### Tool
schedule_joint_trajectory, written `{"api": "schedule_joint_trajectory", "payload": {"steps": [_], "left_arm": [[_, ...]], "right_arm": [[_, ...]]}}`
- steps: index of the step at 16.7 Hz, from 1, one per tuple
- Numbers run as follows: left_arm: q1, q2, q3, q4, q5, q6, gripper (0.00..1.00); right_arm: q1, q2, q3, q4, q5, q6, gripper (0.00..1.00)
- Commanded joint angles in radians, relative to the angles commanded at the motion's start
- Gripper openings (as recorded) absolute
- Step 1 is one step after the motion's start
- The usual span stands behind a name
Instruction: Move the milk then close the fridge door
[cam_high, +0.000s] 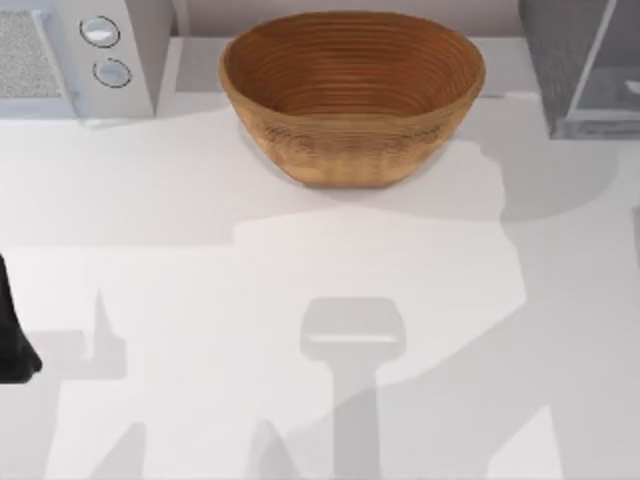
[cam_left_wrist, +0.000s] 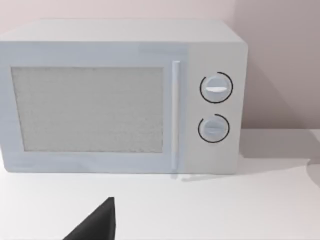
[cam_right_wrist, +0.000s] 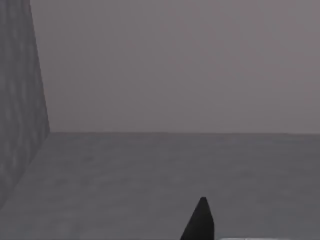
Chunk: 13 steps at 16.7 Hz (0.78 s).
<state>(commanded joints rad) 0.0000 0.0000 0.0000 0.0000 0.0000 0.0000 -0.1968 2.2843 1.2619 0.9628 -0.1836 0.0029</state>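
The milk is out of view. The fridge stands at the table's back right: a dark grey speckled cabinet (cam_high: 562, 60) with the pale grey fridge door (cam_high: 612, 75) beside it, reaching the picture's edge. A black part of my right gripper (cam_right_wrist: 200, 222) shows in the right wrist view, over a grey floor next to a dark speckled wall (cam_right_wrist: 20, 100). My left arm (cam_high: 12, 335) sits at the table's left edge. A black part of my left gripper (cam_left_wrist: 97, 222) points toward the microwave (cam_left_wrist: 120, 95).
A large woven basket (cam_high: 352, 95) stands at the back middle of the white table (cam_high: 200, 250). The light grey microwave (cam_high: 75, 55) with two round dials stands at the back left. A pale wall rises behind everything.
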Motion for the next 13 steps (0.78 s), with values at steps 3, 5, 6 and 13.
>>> {"api": "schedule_joint_trajectory", "payload": {"steps": [3,5,6,13], "left_arm": [[0.000,0.000,0.000,0.000,0.000,0.000,1.00],[0.000,0.000,0.000,0.000,0.000,0.000,1.00],[0.000,0.000,0.000,0.000,0.000,0.000,1.00],[0.000,0.000,0.000,0.000,0.000,0.000,1.00]], "right_arm": [[-0.004,0.003,0.003,-0.001,-0.001,-0.001,0.00],[-0.005,0.004,0.004,-0.002,-0.002,-0.001,0.00],[-0.005,0.004,0.004,-0.002,-0.002,-0.001,0.00],[-0.005,0.004,0.004,-0.002,-0.002,-0.001,0.45]]}}
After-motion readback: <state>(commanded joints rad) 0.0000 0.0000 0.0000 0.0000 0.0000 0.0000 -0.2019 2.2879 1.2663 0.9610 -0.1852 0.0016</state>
